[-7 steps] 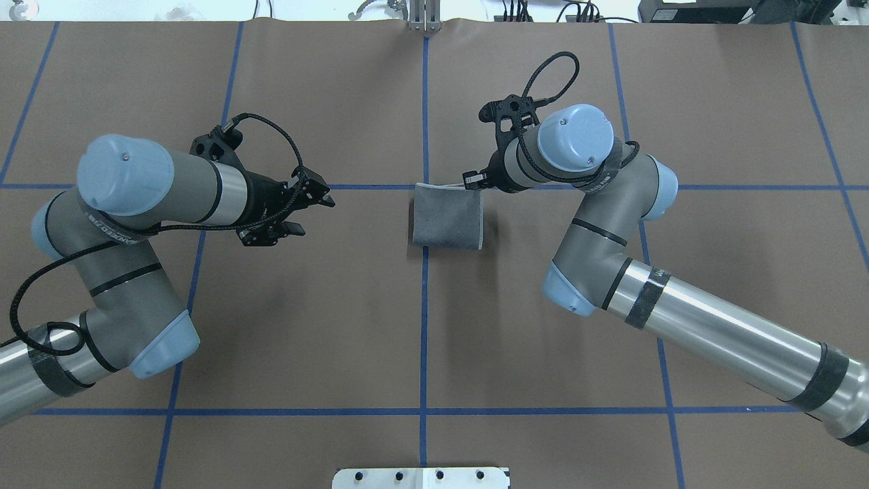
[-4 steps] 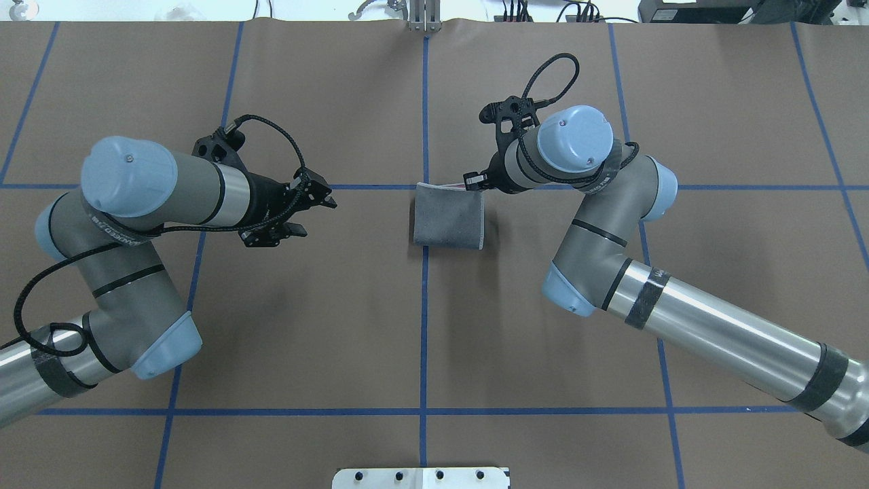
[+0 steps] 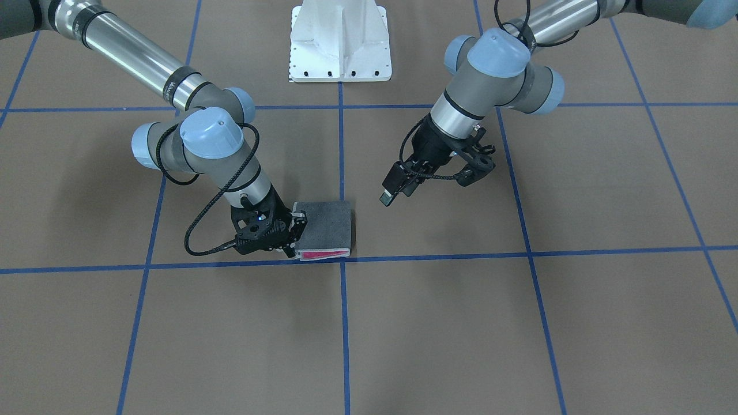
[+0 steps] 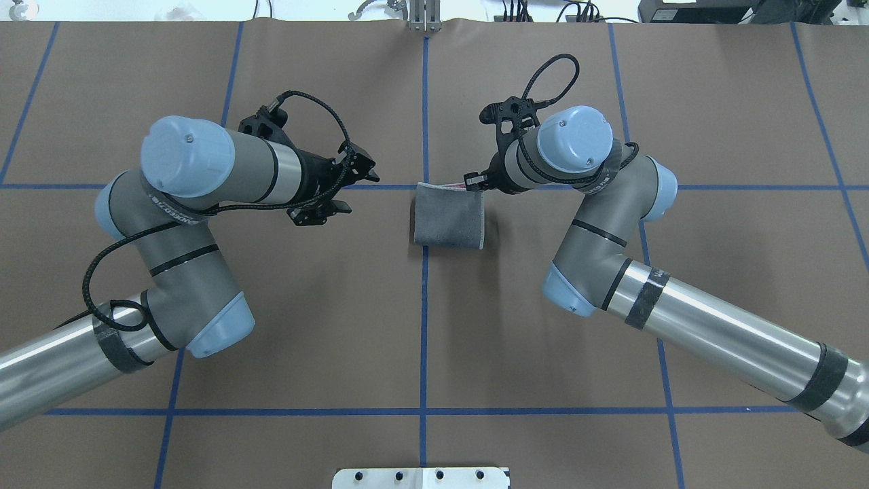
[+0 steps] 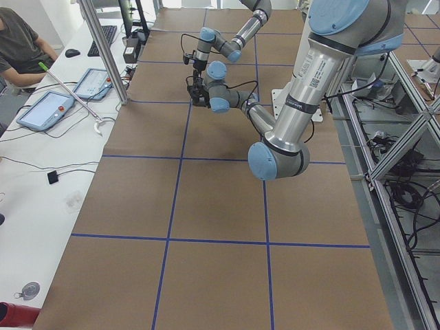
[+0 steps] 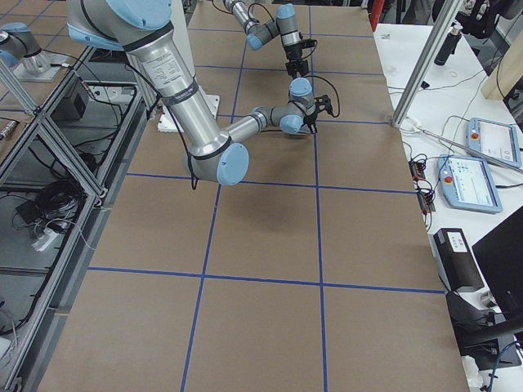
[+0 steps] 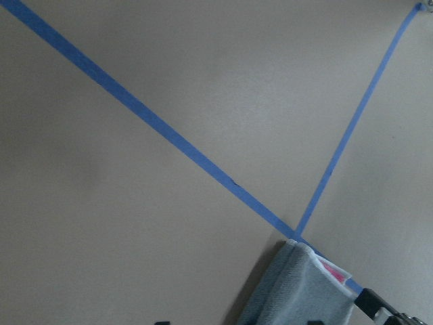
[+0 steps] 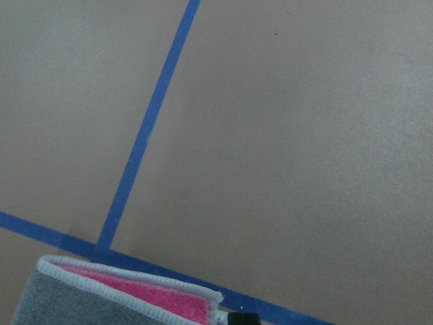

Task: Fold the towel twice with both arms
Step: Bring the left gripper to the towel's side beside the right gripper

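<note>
Although the towel [image 4: 448,217] already lay folded on the bench [image 4: 305,326], grey face out with pink peeping between the layers along its open edge, another fold seemingly remained. The step in hand looked to be bringing the left tool [image 4: 356,191] to the cloth. The right tool [image 4: 473,180] sat low at one corner of that open edge, the towel spreading away just in front of and below its tips. It was pinching the corner, not merely resting beside it, with its tips shut on the cloth. The left tool hung above the bench with its jaws spread wide and nothing between them, the towel ahead of it and not touching. To do this well, the left tool should probably come down on the open-edge corner nearest it and catch every layer rather than the top one only. It should close at the same height as its partner, and then both should carry the edge over together so the cloth does not skew. Compared with a second before, the left tool had swung much closer to the towel and its elbow had come forward, while the right tool and the towel had not shifted.
</note>
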`<action>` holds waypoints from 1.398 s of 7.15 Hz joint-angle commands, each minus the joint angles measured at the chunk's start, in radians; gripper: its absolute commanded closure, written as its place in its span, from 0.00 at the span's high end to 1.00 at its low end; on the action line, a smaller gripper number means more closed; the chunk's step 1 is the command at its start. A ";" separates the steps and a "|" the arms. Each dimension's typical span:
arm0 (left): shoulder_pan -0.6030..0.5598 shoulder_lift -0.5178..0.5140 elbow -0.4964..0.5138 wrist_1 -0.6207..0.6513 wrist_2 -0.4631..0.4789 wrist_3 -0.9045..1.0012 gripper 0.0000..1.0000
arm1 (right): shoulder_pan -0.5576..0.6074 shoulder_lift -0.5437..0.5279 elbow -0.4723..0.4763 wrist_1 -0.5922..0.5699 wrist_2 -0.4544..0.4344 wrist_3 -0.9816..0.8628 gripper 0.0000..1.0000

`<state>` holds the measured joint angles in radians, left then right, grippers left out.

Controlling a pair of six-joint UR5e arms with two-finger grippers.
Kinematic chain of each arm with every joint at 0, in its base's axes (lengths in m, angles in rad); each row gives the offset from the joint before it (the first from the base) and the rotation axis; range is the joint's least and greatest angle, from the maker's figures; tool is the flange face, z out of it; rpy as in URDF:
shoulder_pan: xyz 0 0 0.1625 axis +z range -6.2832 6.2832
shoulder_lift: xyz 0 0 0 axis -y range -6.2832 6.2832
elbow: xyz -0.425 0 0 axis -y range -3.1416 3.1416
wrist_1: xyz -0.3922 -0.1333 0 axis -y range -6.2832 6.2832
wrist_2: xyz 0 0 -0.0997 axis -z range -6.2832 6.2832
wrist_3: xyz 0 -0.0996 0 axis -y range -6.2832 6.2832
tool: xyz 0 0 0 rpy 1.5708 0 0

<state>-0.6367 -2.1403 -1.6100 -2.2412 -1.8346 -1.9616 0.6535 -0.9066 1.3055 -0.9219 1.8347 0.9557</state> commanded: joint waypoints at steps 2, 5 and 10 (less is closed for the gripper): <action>0.050 -0.084 0.093 -0.074 0.110 -0.033 0.74 | 0.000 0.000 0.000 0.000 0.000 0.000 0.00; 0.110 -0.108 0.159 -0.141 0.181 -0.046 0.74 | 0.000 -0.002 0.000 0.000 0.000 -0.002 0.00; 0.126 -0.133 0.225 -0.190 0.195 -0.046 0.74 | 0.000 -0.002 0.000 0.000 0.000 -0.002 0.00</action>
<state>-0.5140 -2.2676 -1.3944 -2.4301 -1.6401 -2.0079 0.6535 -0.9081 1.3052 -0.9219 1.8346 0.9548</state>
